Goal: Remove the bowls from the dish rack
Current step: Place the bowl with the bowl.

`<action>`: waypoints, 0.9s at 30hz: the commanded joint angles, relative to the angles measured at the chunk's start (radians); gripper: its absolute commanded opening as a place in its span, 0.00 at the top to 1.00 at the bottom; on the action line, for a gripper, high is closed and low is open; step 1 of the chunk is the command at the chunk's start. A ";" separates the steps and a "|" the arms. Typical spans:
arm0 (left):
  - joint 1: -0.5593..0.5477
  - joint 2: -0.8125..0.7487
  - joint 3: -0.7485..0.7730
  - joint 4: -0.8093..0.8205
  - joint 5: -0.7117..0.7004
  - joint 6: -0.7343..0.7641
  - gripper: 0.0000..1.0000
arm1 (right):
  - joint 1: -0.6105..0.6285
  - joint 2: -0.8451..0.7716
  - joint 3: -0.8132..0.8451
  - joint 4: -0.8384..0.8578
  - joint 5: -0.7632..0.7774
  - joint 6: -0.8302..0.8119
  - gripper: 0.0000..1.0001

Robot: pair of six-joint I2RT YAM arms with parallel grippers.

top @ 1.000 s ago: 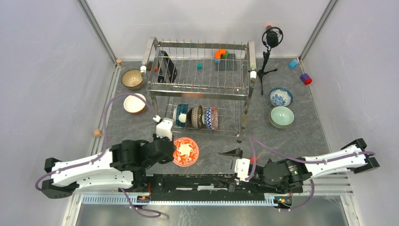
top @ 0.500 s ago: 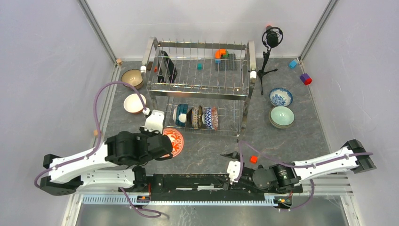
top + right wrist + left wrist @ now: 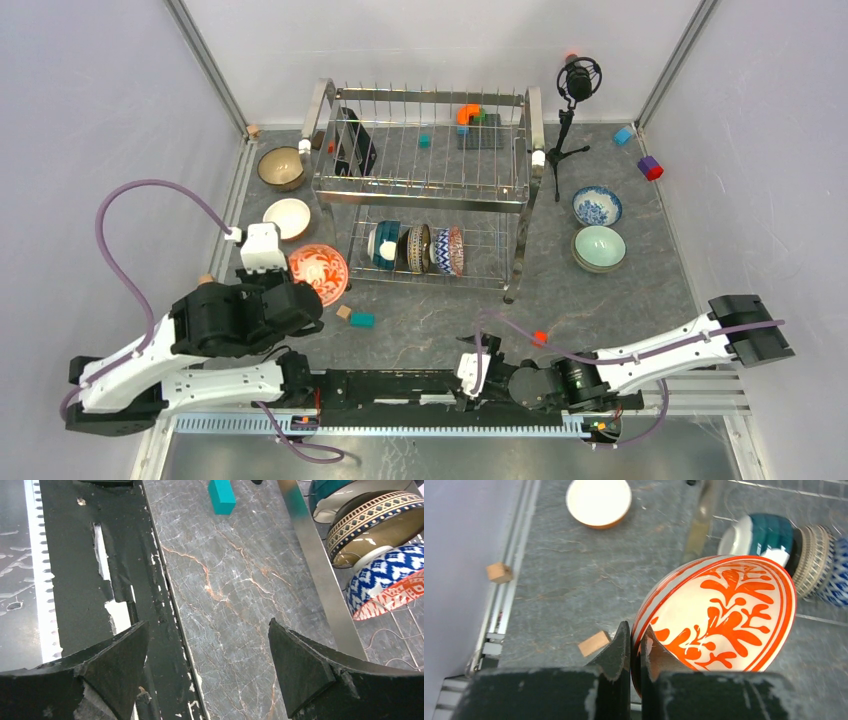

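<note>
One grey, marble-veined table (image 3: pixel 640 290) bears the two-tier dish rack (image 3: pixel 425 190) of shiny steel wire. Three round glazed bowls (image 3: pixel 420 248) stand on edge in its lower tier. The left gripper (image 3: pixel 635 632) is clamped on the rim of a glossy red-and-white patterned bowl (image 3: pixel 724 615) just left of the rack. The right gripper (image 3: pixel 208 625) has its jaws wide apart, empty.

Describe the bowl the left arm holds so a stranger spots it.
Find the big steel dish rack. Off its near left corner, the left tool pinches the rim of a bowl. It alone shows orange-red leaf swirls on white inside.
</note>
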 commanded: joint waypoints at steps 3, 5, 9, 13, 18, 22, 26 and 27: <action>0.138 0.065 0.069 -0.034 -0.161 0.040 0.98 | 0.006 0.071 0.007 0.119 -0.034 0.009 0.07; 0.201 0.094 0.082 0.043 -0.146 0.154 0.98 | 0.006 0.080 0.005 0.130 -0.037 0.007 0.07; 0.392 0.134 0.107 0.229 -0.059 0.409 0.98 | 0.006 0.071 -0.006 0.140 -0.037 0.004 0.07; 0.566 0.135 0.101 0.339 0.015 0.555 0.98 | 0.006 0.040 -0.025 0.148 -0.036 0.006 0.07; 0.749 0.136 0.073 0.433 0.008 0.641 0.98 | 0.005 0.000 -0.053 0.150 -0.032 0.006 0.07; 0.917 0.152 0.011 0.581 0.127 0.649 0.98 | 0.005 -0.017 -0.082 0.168 -0.029 0.006 0.08; 1.037 0.207 -0.044 0.724 0.253 0.562 0.98 | 0.005 -0.023 -0.104 0.168 -0.021 0.004 0.08; 1.062 0.232 -0.049 0.752 0.283 0.531 0.98 | 0.005 -0.026 -0.108 0.165 -0.015 0.006 0.08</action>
